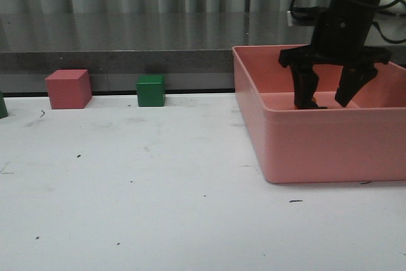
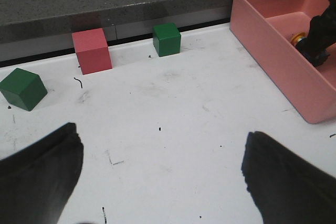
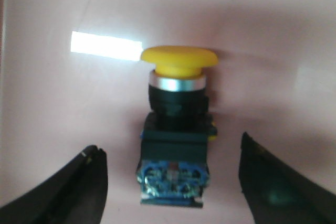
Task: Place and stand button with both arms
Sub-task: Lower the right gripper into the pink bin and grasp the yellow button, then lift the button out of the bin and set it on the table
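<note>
The button (image 3: pixel 176 129) lies on its side on the floor of the pink bin (image 1: pixel 330 144), with its yellow cap, black body and blue-grey base showing in the right wrist view. My right gripper (image 1: pixel 327 103) is lowered into the bin and open. Its fingers (image 3: pixel 79 187) stand on either side of the button's base without touching it. In the left wrist view the yellow cap (image 2: pixel 299 38) shows beside the right gripper (image 2: pixel 320 40). My left gripper (image 2: pixel 163 135) is open and empty above the white table. It is out of the front view.
A pink cube (image 1: pixel 68 88) and a green cube (image 1: pixel 151 90) stand at the table's back edge, left of the bin. A second green cube (image 2: pixel 22 88) sits further left. A grey ledge (image 1: pixel 127 49) runs behind the table.
</note>
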